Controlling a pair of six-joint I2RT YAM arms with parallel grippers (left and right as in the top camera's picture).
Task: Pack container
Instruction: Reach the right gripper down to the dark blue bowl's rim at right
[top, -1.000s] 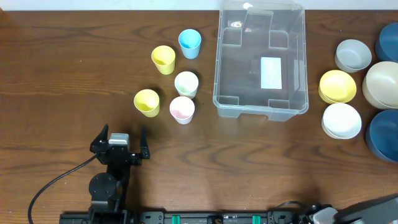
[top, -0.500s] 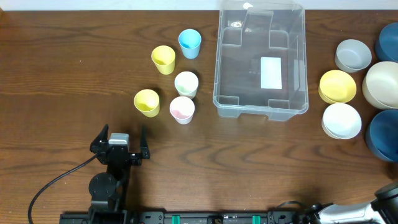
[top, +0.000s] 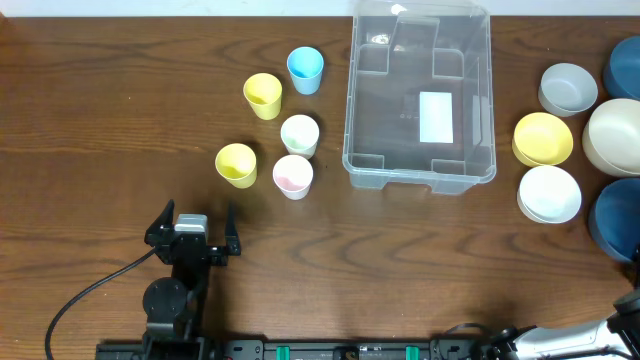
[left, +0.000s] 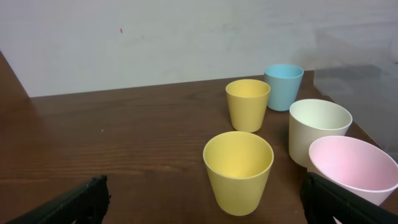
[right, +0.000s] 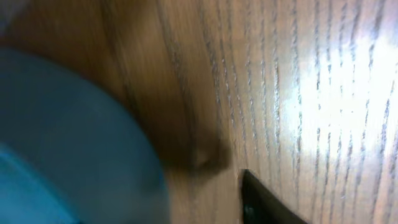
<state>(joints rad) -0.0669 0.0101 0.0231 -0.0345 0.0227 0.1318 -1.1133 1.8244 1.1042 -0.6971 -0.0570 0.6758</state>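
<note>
The brown wood-grain worktop (top: 90, 110) carries everything. The large clear rectangular plastic container (top: 362, 120) sits against the far edge, a little right of centre, with nothing inside but its white label (top: 435, 116). Round bowls crowd the right edge: a beige one (top: 615, 135), two dark blue ones (top: 625, 65) (top: 615, 222), a yellow one (top: 543, 138), a white one (top: 549, 194) and a grey one (top: 568, 88). Left of the container, nearer the far edge than the near one, stand five small plastic cups: light blue (top: 305, 70), two yellow (top: 263, 96) (top: 236, 165), pale cream (top: 299, 135) and pink (top: 292, 176). The left gripper (top: 197, 212) rests near the near edge, its claw spread wide and holding nothing, short of the nearer yellow cup. The right gripper (top: 631, 308) sits at the near right corner. Its blurred wrist view shows only one dark finger (right: 264, 202) beside a blue bowl, so I cannot tell the claw's state.
</note>
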